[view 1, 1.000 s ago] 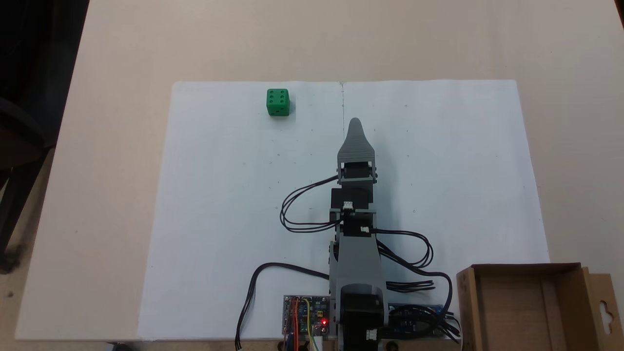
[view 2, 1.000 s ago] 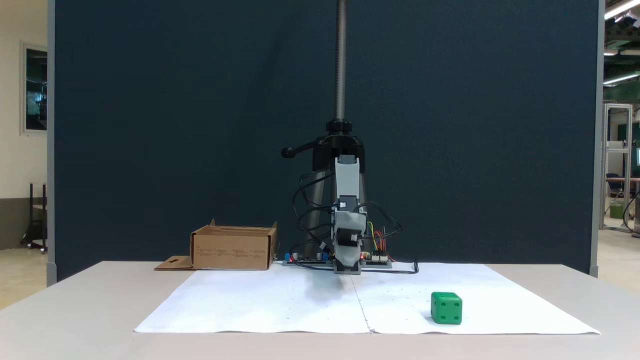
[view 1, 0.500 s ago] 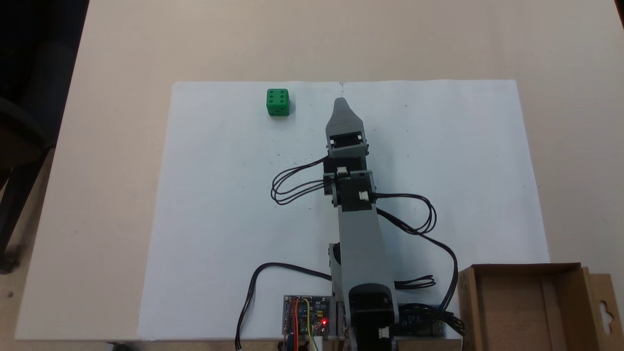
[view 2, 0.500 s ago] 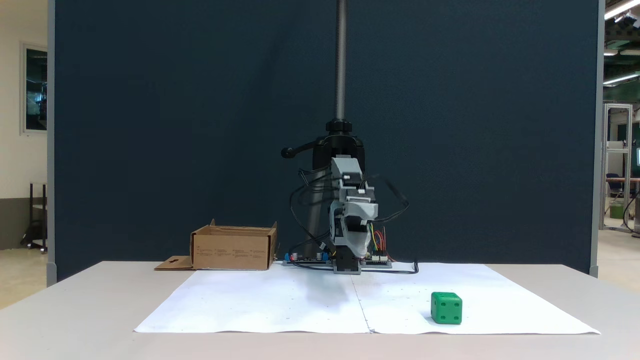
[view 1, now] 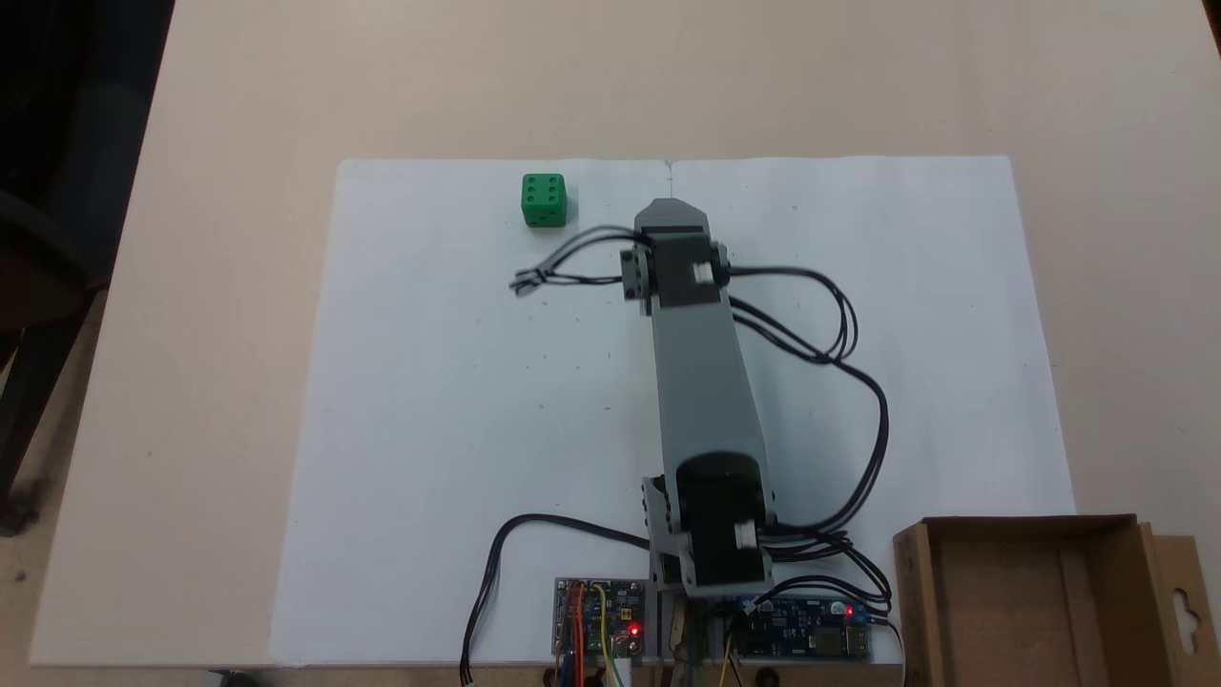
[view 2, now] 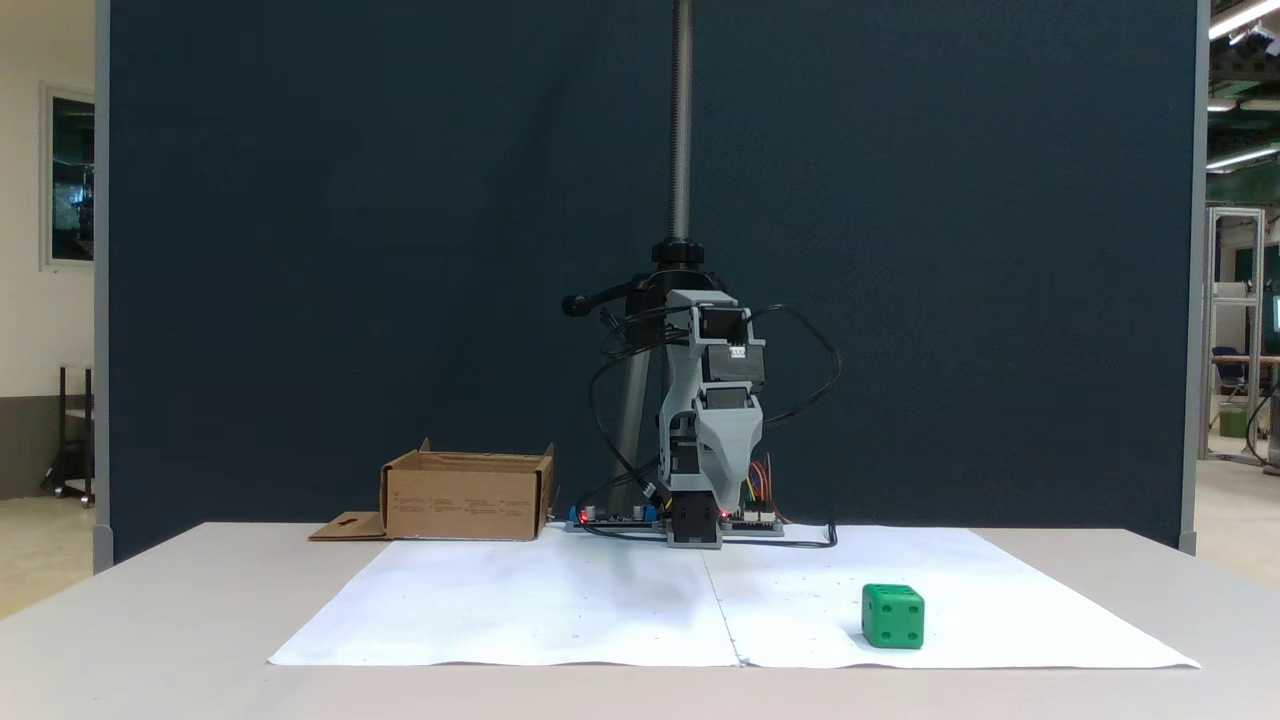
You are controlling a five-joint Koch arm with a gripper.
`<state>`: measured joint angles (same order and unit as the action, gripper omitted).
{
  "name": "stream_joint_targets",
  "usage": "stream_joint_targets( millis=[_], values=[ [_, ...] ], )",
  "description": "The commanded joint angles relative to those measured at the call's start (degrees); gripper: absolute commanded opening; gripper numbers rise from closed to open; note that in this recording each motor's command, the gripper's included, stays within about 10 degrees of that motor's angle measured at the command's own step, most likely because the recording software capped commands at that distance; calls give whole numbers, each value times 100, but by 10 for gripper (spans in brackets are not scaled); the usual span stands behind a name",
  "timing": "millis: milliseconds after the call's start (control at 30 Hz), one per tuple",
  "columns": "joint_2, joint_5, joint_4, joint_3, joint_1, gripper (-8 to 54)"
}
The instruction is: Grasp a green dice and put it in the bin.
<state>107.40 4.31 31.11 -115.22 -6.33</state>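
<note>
I see the green dice (view 1: 544,200) resting on the white paper (view 1: 429,401), well apart from the pincer (view 2: 722,490) hanging raised above it; its opening I cannot tell. The bin (view 1: 1035,601) stands at the desk (view 1: 238,114) corner.

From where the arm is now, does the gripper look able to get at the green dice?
Probably yes. The green dice sits alone on the white paper, nothing around it, with bare paper between it and the gripper. The gripper hangs above the sheet, off to one side of the dice.
</note>
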Motion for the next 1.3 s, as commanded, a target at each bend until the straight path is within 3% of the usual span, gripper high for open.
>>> stream_joint_targets(
  millis=[0, 667, 1267],
  values=[
    [-132, 721, 369, 483, -35, 415],
    [-2136, 1617, 2347, 3797, -879, 417],
    [-3551, 1661, 2364, 4869, -1784, 416]
  ],
)
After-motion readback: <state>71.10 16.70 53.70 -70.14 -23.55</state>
